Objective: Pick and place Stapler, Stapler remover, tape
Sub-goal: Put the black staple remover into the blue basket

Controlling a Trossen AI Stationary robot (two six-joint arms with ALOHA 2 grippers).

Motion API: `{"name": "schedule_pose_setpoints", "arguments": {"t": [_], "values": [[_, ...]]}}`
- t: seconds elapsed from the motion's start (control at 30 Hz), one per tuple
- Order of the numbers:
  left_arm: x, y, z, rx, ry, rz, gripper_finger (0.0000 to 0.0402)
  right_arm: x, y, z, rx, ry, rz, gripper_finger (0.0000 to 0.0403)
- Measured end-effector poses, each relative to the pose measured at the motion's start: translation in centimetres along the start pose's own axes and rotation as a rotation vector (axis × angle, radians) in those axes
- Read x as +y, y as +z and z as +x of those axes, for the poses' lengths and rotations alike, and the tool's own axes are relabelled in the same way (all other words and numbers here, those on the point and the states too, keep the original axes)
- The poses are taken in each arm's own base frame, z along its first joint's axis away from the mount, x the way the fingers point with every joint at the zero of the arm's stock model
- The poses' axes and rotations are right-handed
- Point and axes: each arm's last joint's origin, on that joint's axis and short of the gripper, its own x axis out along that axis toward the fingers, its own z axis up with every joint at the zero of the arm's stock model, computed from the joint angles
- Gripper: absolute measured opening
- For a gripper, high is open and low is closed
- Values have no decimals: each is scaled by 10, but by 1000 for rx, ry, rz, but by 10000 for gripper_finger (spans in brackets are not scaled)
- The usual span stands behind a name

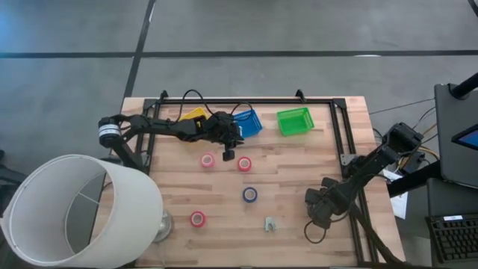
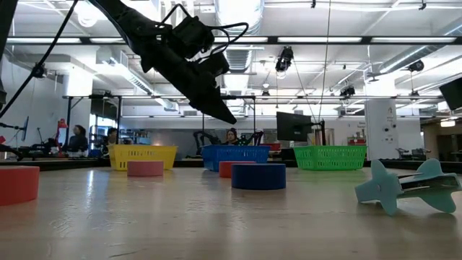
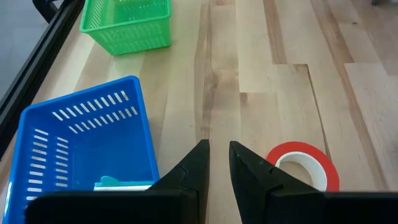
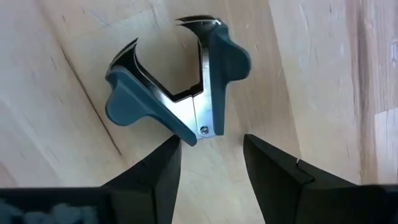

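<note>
- stapler remover (image 1: 269,223) lies on the table's near edge, apart from the right gripper (image 4: 211,152), whose fingers stand wide and empty.
- tape rolls: pink (image 1: 197,218), blue (image 1: 250,195), pink (image 1: 207,160), pink (image 1: 244,164).
- left gripper (image 3: 217,165), fingers narrow, empty, hovers beside the blue basket (image 3: 74,143), which holds a pale blue item.
- yellow basket (image 1: 193,115) and green basket (image 1: 294,121) stand farthest; contents unclear.

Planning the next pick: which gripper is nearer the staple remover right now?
Right. The right gripper hangs open just short of the staple remover; the left gripper is across the table by the blue basket.
</note>
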Motion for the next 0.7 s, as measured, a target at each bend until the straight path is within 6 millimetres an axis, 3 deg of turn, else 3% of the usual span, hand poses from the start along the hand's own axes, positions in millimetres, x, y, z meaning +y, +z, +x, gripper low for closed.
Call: {"name": "schedule_pose_setpoints", "arguments": {"t": [0.7], "values": [[0, 0, 0, 0, 0, 0, 64, 2, 6, 1, -161, -30, -144, 169]]}}
